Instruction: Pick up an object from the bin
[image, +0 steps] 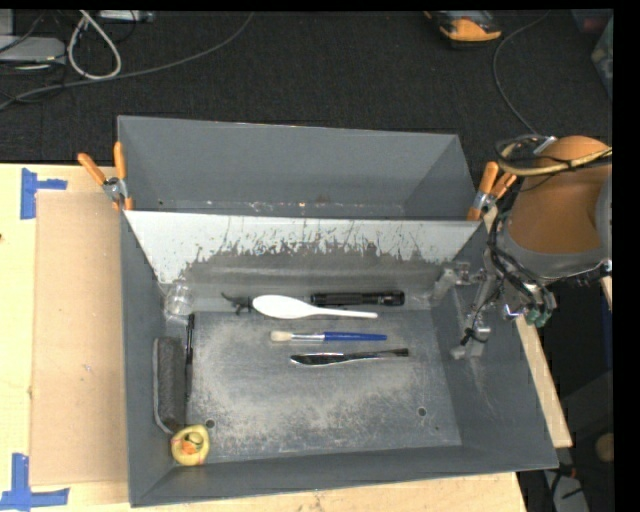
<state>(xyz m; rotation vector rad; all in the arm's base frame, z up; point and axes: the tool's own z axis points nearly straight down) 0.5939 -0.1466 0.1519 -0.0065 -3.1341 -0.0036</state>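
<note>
You have the grey bin with sloped walls, so loose things slide down and settle on the flat floor, which is why most of it lies low and only some of it leans on the left side. The arm's orange cover hangs over the right rim, and the gripper sits low against the right wall's slope, near the floor's right edge. Whether it is spread or pressed together you cannot tell from here, and nothing shows pinched in it. A long dark strap-like piece lies along the left wall, well apart from the gripper. In the middle, four slender things lie side by side, all running left to right: a white spoon, a black pen just behind it, a blue-handled brush, and a dark-handled utensil nearest the front. The right ends of the pen and the utensil are the closest to the gripper, so those look like your likeliest picks. A small yellow round thing sits in the front left corner, and a small clear piece in the back left.
</note>
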